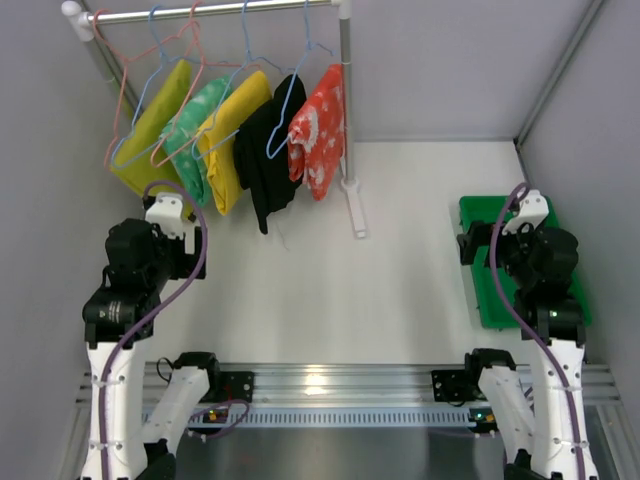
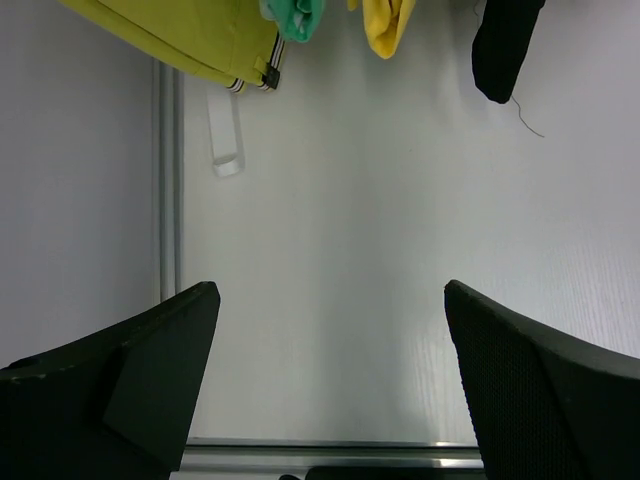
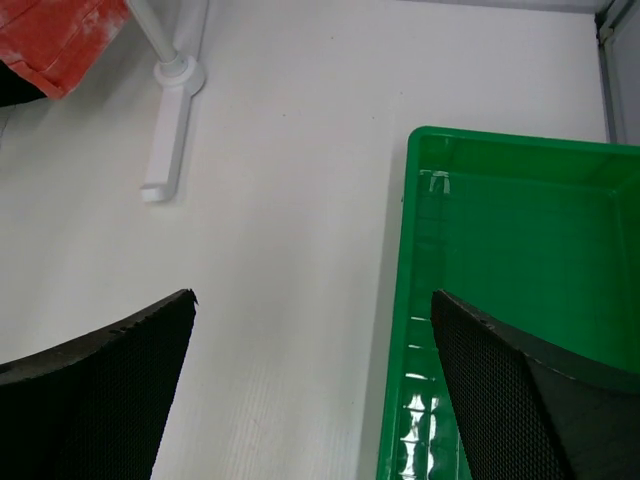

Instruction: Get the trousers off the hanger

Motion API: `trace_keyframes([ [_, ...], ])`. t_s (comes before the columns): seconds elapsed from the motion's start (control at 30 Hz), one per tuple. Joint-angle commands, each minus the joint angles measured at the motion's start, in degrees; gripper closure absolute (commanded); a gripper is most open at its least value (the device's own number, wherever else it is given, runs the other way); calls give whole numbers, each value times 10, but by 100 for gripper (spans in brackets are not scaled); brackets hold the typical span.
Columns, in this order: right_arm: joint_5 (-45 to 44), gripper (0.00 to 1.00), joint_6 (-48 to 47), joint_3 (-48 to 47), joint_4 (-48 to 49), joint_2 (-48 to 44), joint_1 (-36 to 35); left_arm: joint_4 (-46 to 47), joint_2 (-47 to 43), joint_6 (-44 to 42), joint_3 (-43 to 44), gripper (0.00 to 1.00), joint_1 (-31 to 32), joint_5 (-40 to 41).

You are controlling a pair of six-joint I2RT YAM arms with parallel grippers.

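Both arms stand short of the clothes rail (image 1: 220, 12), which spans the far left of the table (image 1: 400, 260), around 11 o'clock in the overhead view. The black trousers (image 1: 268, 165) and the red-orange trousers (image 1: 318, 130) hang folded over blue hangers (image 1: 285, 110) at the rail's right end, side by side. Two yellow pairs (image 1: 232, 140) and a green pair (image 1: 190, 135) hang to their left. The left gripper (image 2: 330, 292) has its fingers spread wide with nothing between them. Its wrist camera shows the black pair's lower end at 1 o'clock, well apart from the fingertips. The right gripper (image 3: 312, 296) is likewise spread and empty, above the left rim of a green tray (image 3: 500, 140). In its wrist view the red-orange pair peeks in at 10 o'clock, well apart, beyond the rail's white foot (image 3: 165, 150).
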State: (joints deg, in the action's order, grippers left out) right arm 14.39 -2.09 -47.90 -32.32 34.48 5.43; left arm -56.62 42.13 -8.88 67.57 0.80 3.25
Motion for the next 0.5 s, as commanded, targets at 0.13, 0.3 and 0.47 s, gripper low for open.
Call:
trace_keyframes([
  [0.13,18,1,17,-11,34,-24,8,-4,-16,-5,41,1,-4,-22],
  [0.3,20,1,16,-23,23,-20,8,-32,-16,9,107,1,-4,-53],
  [0.47,87,0,82,-50,29,-9,8,-61,-1,17,131,1,-4,-58],
])
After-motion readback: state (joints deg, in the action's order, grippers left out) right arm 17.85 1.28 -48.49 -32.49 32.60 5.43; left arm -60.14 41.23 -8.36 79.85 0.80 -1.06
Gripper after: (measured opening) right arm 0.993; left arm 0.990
